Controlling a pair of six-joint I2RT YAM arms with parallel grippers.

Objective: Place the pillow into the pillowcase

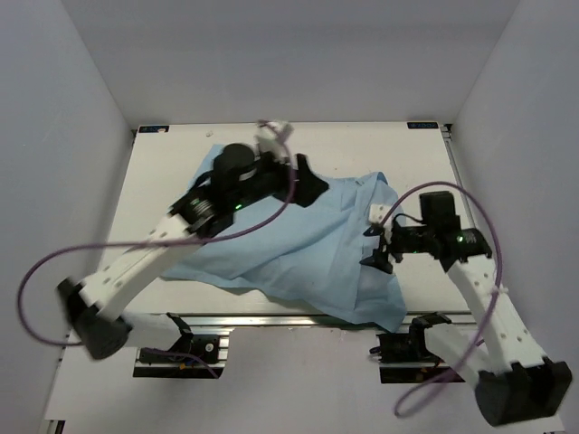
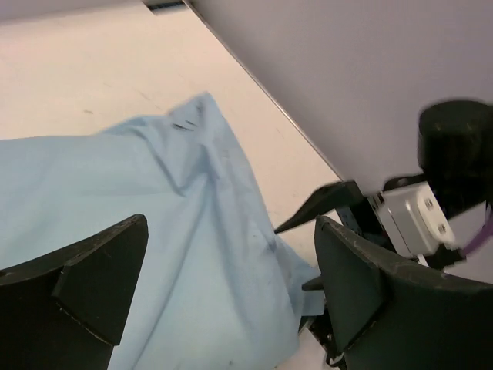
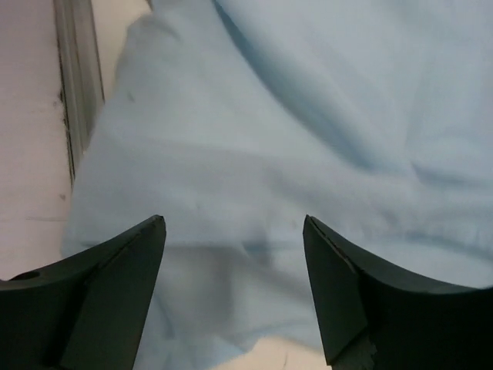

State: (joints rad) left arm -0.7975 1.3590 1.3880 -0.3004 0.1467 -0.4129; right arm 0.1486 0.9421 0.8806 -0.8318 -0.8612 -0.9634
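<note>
Honestly, the desk (image 1: 163, 181) is partly under the rumpled blue pillowcase (image 1: 308, 244); no pillow visible. Left hand (image 2: 231, 223) and right hand (image 3: 234, 220) hover open, empty. Risk: pinching both layers shuts the opening.

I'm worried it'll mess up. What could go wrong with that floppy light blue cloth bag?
The left gripper and right gripper are open over the limp light blue fabric pillowcase, holding nothing; a grab might pinch both layers shut. One corner drapes over the metal rail at the near edge and could snag or slide.
</note>
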